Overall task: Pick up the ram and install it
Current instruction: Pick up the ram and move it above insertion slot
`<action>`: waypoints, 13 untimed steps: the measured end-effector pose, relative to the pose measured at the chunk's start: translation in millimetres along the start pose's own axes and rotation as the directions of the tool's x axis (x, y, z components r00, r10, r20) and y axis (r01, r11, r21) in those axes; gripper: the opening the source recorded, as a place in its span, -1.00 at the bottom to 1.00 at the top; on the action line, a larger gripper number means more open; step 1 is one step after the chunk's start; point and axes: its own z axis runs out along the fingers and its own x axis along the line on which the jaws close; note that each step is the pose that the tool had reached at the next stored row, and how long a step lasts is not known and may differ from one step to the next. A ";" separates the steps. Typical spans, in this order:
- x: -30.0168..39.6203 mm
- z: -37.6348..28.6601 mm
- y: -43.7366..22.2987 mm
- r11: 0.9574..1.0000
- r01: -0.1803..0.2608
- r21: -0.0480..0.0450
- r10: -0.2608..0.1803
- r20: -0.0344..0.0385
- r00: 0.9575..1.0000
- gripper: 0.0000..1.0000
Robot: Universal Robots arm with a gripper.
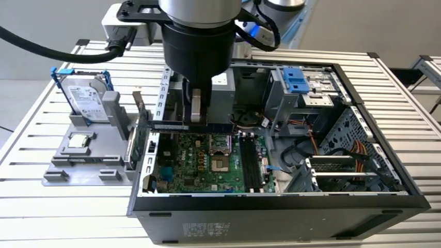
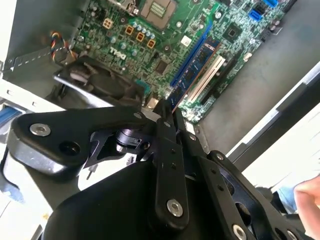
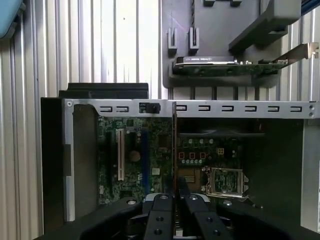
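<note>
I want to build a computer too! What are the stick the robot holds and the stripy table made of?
The ram, clamped in the gripper, looks like thin matte circuit board, probably fibreglass: a flat, dark, stiff strip. The table looks like ribbed bare metal, maybe aluminium: silvery-grey slats with a dull sheen.

The gripper is black, its fingers matt black with silver screw heads. Between them the ram is blue with dark chips and an orange-brown edge. Beneath the fingers the motherboard is green, dotted with small orange squares, with 1 white slot beside the ram. Well away from the fingers, the hard drive is silver with blue tabs, on a grey fixture. The table is pale and striped with ribs.
</note>
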 end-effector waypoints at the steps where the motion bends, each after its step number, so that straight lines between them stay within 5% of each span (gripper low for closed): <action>1: 0.4 -0.1 -2.6 1.000 0.000 0.000 0.000 0.000 1.000 -1.00; 13: 3.0 -0.8 -27.1 1.000 0.000 0.000 0.000 0.000 1.000 -1.00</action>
